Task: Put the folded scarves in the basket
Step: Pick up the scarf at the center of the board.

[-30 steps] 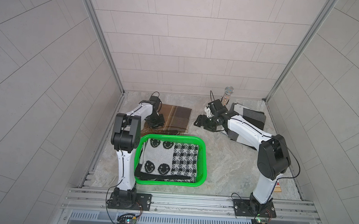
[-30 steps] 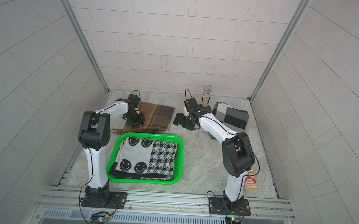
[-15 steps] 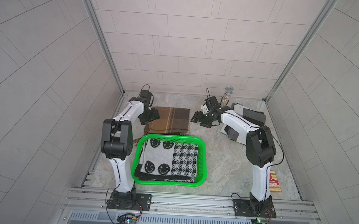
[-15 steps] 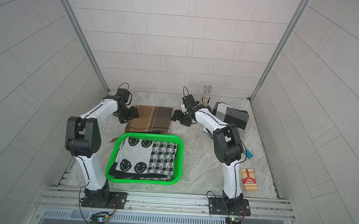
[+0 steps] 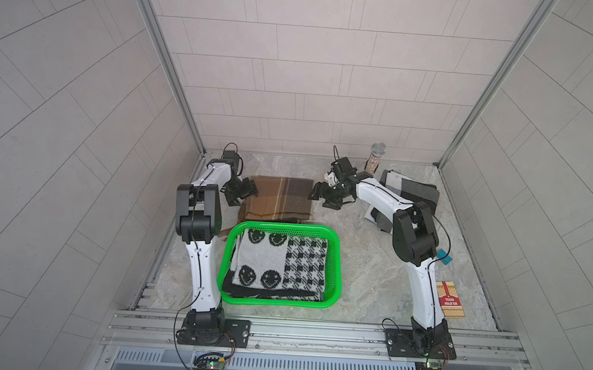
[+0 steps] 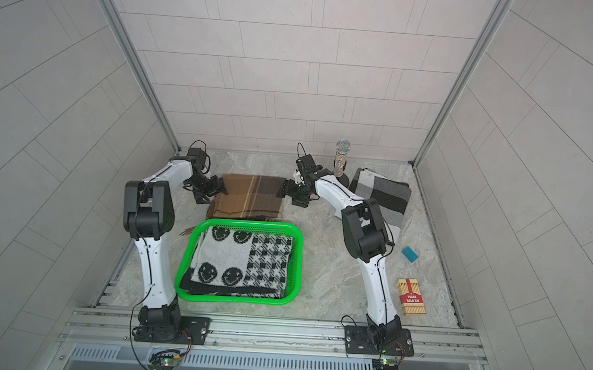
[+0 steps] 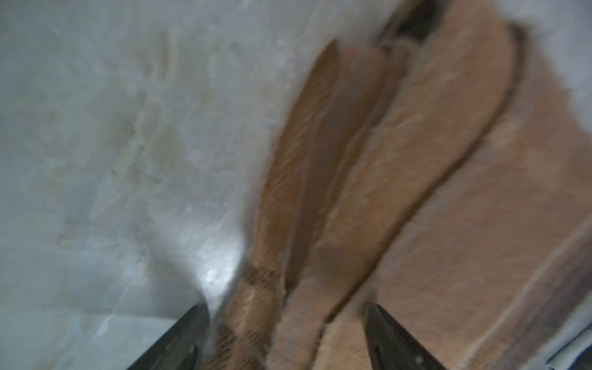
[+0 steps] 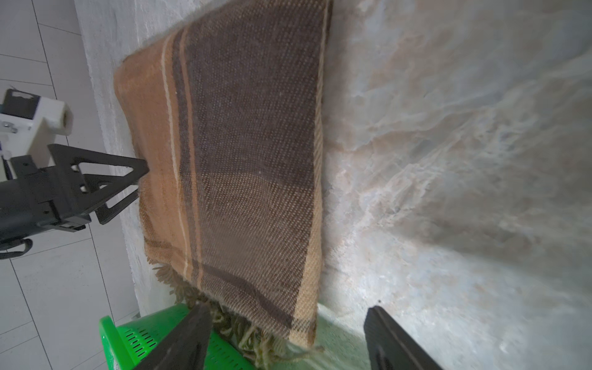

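We flank the brown scarf point(image 5: 279, 199) behind the basket point(image 5: 335, 267), left gripper point(image 5: 248, 191) and right gripper point(image 5: 317, 193) both spread, ready to pinch opposite edges.

Basket point(image 5: 335, 267) rim crowds brown scarf's point(image 5: 280, 197) near edge.

Both arms are reaching far forward, low; the left tool point(image 5: 248, 191) and right tool point(image 5: 317, 194) are facing each other, jaws spread.

The basket point(image 5: 334, 263) sits on the table point(image 5: 364, 269), a smiley scarf point(image 5: 275, 263) inside; behind it lies a plaid scarf point(image 5: 279, 199), flanked by left hand point(image 5: 248, 194) and right hand point(image 5: 317, 194).
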Tool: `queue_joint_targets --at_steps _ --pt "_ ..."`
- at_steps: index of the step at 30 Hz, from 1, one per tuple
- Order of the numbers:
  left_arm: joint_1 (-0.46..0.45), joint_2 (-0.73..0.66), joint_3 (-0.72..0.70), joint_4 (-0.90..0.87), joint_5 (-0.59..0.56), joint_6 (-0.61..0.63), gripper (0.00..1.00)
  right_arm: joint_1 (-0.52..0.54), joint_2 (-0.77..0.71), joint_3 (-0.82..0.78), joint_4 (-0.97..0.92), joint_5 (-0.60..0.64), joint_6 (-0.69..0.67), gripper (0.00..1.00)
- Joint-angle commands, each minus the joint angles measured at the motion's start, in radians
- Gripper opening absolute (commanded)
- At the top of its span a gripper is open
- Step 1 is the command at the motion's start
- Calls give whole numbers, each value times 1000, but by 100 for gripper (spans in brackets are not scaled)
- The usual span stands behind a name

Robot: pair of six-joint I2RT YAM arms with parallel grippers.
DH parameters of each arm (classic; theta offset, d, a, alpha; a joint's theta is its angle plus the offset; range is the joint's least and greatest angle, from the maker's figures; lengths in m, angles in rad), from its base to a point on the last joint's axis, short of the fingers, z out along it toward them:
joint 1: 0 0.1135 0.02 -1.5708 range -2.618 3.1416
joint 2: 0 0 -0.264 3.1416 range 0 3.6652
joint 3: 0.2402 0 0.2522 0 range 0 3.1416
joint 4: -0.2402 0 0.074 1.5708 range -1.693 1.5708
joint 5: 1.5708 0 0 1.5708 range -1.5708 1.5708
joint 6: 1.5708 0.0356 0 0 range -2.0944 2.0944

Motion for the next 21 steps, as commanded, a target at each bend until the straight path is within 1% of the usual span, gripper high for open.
queue_joint_targets --at_steps 1,5,12,15,21 --pt "-3 -4 -38 21 73 7 80 3 52 50 -23 -33 29 80" --pt "-5 -16 -97 78 114 -4 73 13 106 95 -23 -59 47 80" --pt "-26 -32 -144 115 176 -20 66 33 178 162 -26 -84 64 77" --pt "-32 -49 -174 143 191 -34 63 38 202 178 -16 -85 70 74" --pt "-36 -61 -203 176 214 -55 53 43 232 185 49 -99 107 62"
